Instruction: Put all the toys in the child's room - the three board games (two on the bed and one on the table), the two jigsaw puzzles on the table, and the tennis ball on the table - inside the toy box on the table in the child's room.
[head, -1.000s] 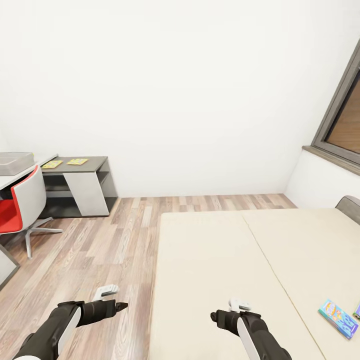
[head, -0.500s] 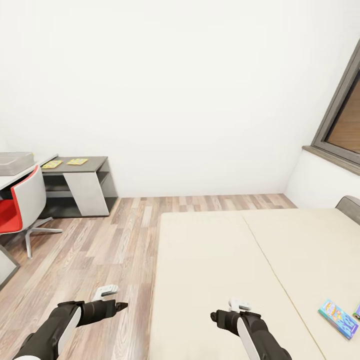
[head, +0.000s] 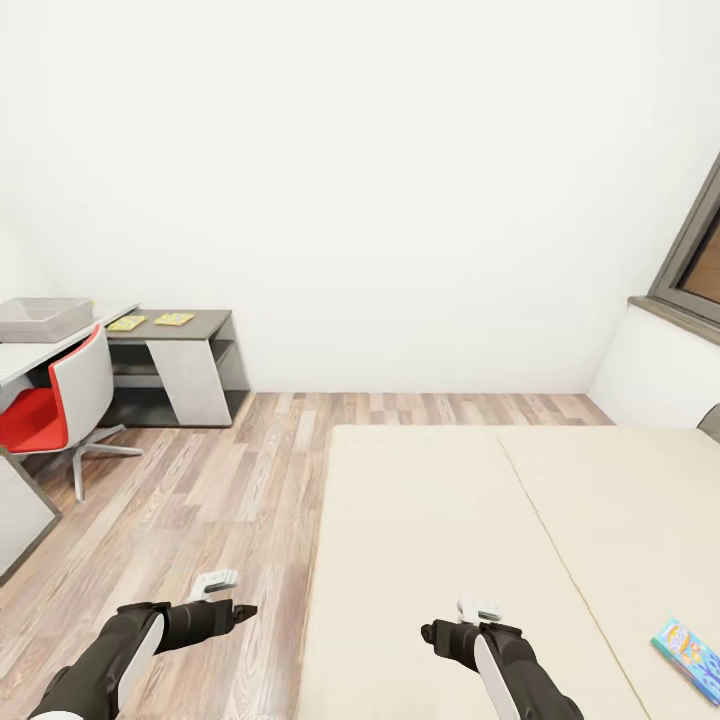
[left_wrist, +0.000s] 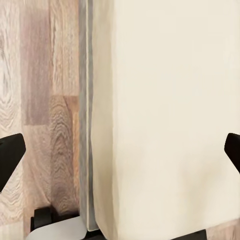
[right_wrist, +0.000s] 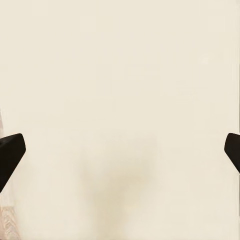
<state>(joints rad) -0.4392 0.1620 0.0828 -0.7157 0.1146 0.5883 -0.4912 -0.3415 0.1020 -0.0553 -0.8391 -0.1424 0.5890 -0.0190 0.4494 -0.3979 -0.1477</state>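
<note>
Your head view shows the blue board game (head: 690, 647) on the bed (head: 440, 540). Your left gripper (left_wrist: 120, 150) and right gripper (right_wrist: 120, 150) are wide open, holding nothing.

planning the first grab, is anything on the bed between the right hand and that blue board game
Nothing visible stands between them. The right hand hangs open over the bed, and the blue board game lies flat near the picture's right edge. Between them there is only bare beige mattress, crossed by a flat seam.
</note>
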